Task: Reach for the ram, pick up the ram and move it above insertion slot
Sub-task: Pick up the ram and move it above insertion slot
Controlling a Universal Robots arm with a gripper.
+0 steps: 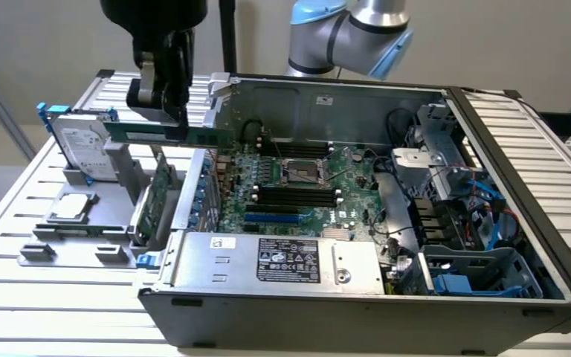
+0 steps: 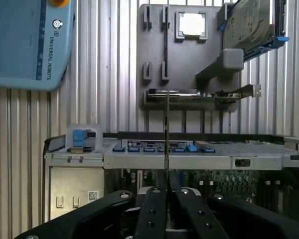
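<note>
A: Status? Quick.

B: The gripper [image 1: 163, 111] is clamped on the ram [image 1: 172, 134]. The stick is off the holder, in the air, lying level with its long edge across the exterior view. It hangs over the near wall of the computer case [image 1: 365, 297] on the exterior view's left, above the expansion card [image 1: 158, 197] standing in the grey fixture [image 1: 68, 245].

A: Jaws?

B: Closed on the ram. In the wrist view the two fingers [image 2: 157, 209] press together with the board [image 2: 166, 129] edge-on between them, a thin dark line running straight out from the grip.

A: Grip good?

B: Looks centred and square, no tilt that I can see. I judge it firm.

A: Where's the slot?

B: The black memory slots [image 1: 291, 195] sit on the motherboard [image 1: 305, 178], inside the case, well apart from the ram toward the exterior view's right.

A: What matters for doing this step well?

B: Keep it high enough to pass the case wall and the drive cage edge. Hold the board level, no twist at the wrist. The stick's long edge must line up with the slot's run, and from here they look roughly lined up, so little turning is likely needed. Go slow, thin boards flex.

A: Other stuff?

B: The hard drive [image 1: 82, 149] stands in the fixture and a processor [image 1: 72, 208] lies flat on it, all on the slatted table [image 1: 27, 297]. Neither is touched.
</note>
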